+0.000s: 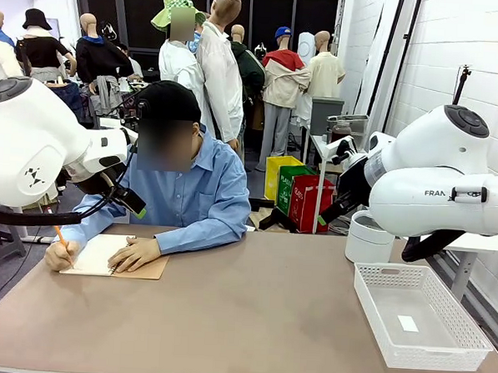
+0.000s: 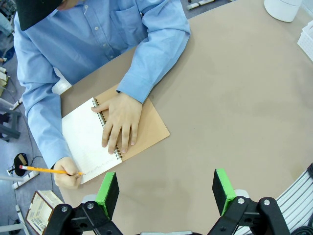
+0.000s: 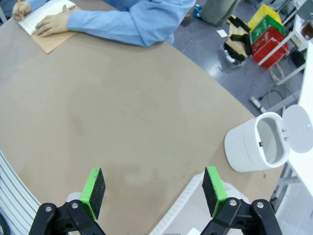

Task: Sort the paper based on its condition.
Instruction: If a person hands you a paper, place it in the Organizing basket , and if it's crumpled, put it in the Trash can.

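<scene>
Paper (image 2: 83, 142) in the spiral notebook (image 2: 150, 128), pinned under the person's flat hand (image 2: 120, 122); both claws released.
White sheet looks thin, light and limp, likely quick to crease or tear at the wire coil, so its free edge opposite the coil seems the safest pinch. Notebook cover is matt brown kraft card. Left claw (image 2: 166, 188) and right claw (image 3: 154, 188) hang wide open over the smooth tan counter (image 2: 234, 98), apart from the notebook.
</scene>
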You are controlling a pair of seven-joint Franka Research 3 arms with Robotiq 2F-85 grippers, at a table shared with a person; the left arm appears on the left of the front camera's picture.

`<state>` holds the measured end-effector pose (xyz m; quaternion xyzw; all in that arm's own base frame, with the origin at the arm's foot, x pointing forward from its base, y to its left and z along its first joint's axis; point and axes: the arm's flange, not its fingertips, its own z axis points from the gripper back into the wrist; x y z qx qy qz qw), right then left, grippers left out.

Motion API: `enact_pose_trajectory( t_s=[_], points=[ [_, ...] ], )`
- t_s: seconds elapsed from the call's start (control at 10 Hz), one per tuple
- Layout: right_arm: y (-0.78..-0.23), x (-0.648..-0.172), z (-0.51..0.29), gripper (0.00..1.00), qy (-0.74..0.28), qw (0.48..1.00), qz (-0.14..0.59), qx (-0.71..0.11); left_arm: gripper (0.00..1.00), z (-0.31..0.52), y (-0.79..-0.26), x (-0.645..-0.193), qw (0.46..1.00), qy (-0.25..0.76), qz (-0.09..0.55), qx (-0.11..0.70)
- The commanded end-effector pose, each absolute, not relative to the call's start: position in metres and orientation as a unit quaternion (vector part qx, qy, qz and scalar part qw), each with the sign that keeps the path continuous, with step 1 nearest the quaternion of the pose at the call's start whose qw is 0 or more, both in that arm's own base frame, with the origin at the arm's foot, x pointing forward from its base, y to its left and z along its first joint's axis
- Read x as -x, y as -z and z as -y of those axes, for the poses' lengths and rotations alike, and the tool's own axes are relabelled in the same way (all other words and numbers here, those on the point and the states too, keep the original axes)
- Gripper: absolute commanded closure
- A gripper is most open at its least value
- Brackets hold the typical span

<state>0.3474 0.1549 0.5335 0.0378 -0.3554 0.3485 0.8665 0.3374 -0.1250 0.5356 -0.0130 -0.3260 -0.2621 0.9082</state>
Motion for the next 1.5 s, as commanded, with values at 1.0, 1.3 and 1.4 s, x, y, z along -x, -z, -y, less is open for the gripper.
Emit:
enact_pose_trajectory(
  t_s=[1.0, 1.3, 1.4],
  points=[
    [-0.5334, -0.3478, -0.1541, 0.0, -0.348, 0.867, 0.355, -0.041, 0.0, 0.1245, -0.5345, -0.3373, 0.909, 0.262, 0.323, 0.012],
    [-0.5334, -0.3478, -0.1541, 0.0, -0.348, 0.867, 0.355, -0.041, 0.0, 0.1245, -0.5345, -0.3373, 0.909, 0.262, 0.323, 0.012],
    [-0.5334, -0.3478, -0.1541, 0.0, -0.348, 0.867, 0.355, -0.041, 0.0, 0.1245, -0.5345, -0.3373, 0.909, 0.262, 0.323, 0.012]
  ],
)
